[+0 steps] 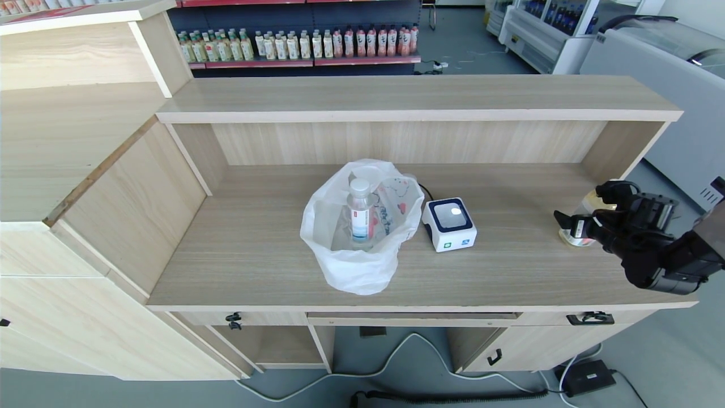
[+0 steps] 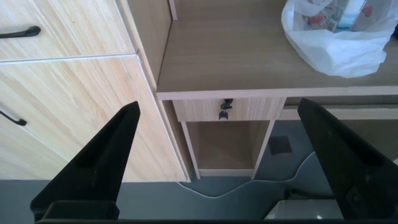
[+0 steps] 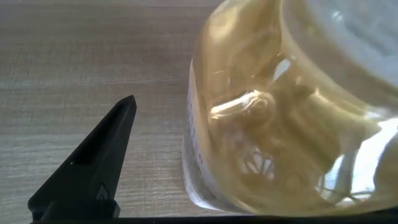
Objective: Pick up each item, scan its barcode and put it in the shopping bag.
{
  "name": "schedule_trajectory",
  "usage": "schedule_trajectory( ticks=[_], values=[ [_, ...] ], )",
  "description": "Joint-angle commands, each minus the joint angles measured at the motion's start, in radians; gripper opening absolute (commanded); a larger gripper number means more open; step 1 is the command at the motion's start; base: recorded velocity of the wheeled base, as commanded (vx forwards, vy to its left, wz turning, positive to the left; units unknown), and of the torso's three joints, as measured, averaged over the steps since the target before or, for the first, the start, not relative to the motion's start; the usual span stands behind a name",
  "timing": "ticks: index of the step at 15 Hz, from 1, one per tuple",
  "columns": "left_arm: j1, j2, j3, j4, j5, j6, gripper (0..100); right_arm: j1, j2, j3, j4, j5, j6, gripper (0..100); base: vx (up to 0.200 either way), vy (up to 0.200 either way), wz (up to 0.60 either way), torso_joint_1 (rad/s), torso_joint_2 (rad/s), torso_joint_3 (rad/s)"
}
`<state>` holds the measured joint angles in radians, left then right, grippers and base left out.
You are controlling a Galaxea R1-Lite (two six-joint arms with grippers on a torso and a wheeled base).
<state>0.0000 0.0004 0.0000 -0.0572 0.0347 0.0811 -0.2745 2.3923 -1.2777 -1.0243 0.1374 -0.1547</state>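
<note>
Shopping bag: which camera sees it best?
The head view: the whole white shopping bag stands open on the counter, a bottle inside. The left wrist view catches one part; the right wrist view faces a jar.

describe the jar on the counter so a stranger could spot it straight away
Start at the wooden counter and go to its right end, past the white shopping bag and the white scanner. A jar stands there at the black right pincer. Unlike the clear bottle in the bag, it is squat with pale yellow contents.
</note>
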Motion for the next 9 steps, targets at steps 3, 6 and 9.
schedule_trajectory(
  ticks=[3, 6, 9],
  values=[
    [0.0, 0.0, 0.0, -0.001, 0.001, 0.0, 100, 0.003, 0.027, -0.025, 0.003, 0.002, -0.006, 100, 0.0, 0.0, 0.0, 0.0, 0.0, 0.0],
    [0.0, 0.0, 0.0, -0.001, 0.001, 0.0, 100, 0.003, 0.024, -0.031, 0.003, 0.002, -0.005, 0, 0.0, 0.0, 0.0, 0.0, 0.0, 0.0],
    [0.0, 0.0, 0.0, -0.001, 0.001, -0.001, 100, 0.003, 0.013, -0.038, 0.0, 0.001, -0.005, 0, 0.0, 0.0, 0.0, 0.0, 0.0, 0.0]
  ],
)
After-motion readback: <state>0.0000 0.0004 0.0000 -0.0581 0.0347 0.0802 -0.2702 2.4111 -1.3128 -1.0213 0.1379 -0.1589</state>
